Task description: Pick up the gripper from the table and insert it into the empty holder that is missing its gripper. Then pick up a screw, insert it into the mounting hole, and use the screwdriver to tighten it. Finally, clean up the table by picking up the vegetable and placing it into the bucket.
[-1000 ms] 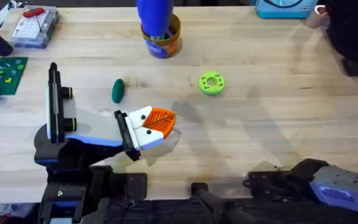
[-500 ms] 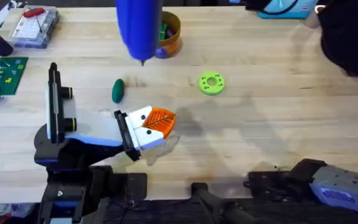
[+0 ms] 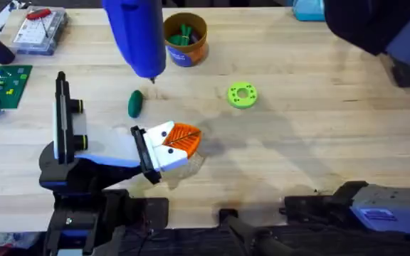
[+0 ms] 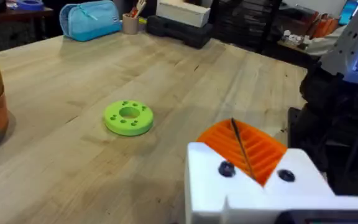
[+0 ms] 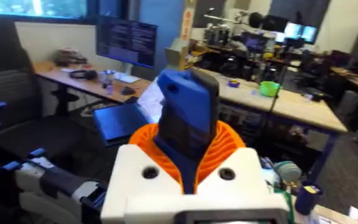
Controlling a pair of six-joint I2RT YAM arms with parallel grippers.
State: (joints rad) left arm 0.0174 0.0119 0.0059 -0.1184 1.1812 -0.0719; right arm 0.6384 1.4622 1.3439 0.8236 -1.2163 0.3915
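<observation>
- Overhead view: thick bright-blue cylindrical screwdriver [image 3: 135,35] hangs above the far side of the tabletop [image 3: 319,135]. It shows large and blurred, with its thin metal tip pointing down towards the wood.
- The tip appears just left of the small round orange-brown bucket [image 3: 186,41] with a blue lower band. The bucket stands upright near the far edge, with green bits showing inside it.
- Small dark-green smooth oval vegetable [image 3: 135,103] lies on the tabletop, nearer than the bucket and just beyond the left end effector [image 3: 180,139]. It is apart from both.
- Lime-green round disc with holes [image 3: 242,94] lies flat to the right of the vegetable, well apart from it. In the left wrist view the disc [image 4: 128,117] sits ahead of the fingers.
- Left end effector [image 4: 241,149] is low over the tabletop. Its white fingers are narrow, with the orange ribbed pads [image 4: 263,149] pressed together along a thin dark seam.
- Right end effector [image 5: 188,146] is clamped on the screwdriver [image 5: 188,112], with the blue handle and its dark band standing up between the orange pads [image 5: 229,143].
- Clear plastic parts box [image 3: 40,28] with a small red-handled tool [image 3: 38,13] on it sits at the far left corner. A green circuit board [image 3: 2,84] lies just nearer than the box.
</observation>
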